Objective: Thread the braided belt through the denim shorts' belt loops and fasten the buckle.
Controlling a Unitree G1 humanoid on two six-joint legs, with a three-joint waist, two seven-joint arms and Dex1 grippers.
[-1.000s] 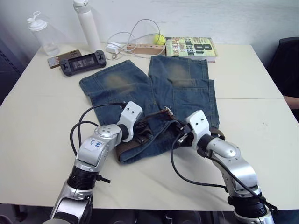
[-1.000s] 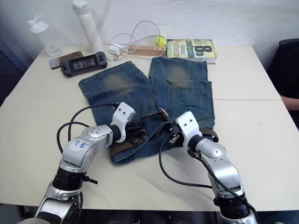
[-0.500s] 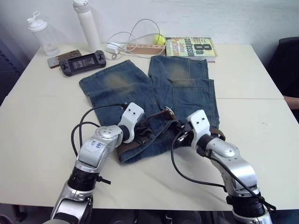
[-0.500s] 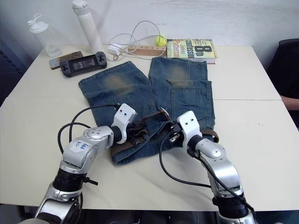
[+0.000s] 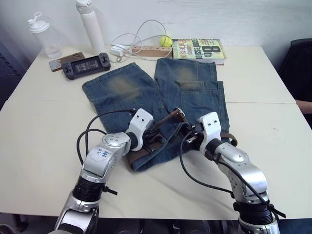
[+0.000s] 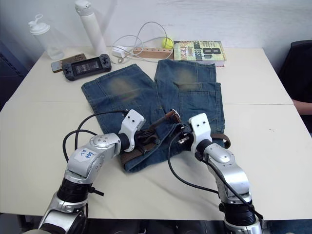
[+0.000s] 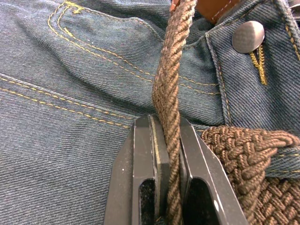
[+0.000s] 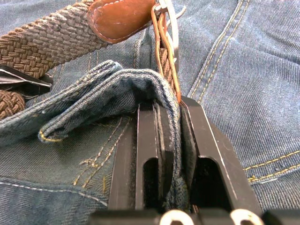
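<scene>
Left wrist view: left gripper [image 7: 166, 129] pinches the braided belt [image 7: 169, 84] at frame centre.
Right gripper [image 8: 169, 110] clamps a denim shorts [image 8: 93, 89] fold below the buckle [image 8: 169, 28].

- Bare desk [image 5: 39, 126] was seen on both sides of the denim shorts [image 5: 195, 92], open for passage.
- The far edge was crowded by a bottle [image 5: 45, 36], a flask [image 5: 90, 27], a game console [image 5: 86, 65], a white cable [image 5: 141, 34] and a book [image 5: 199, 49].
</scene>
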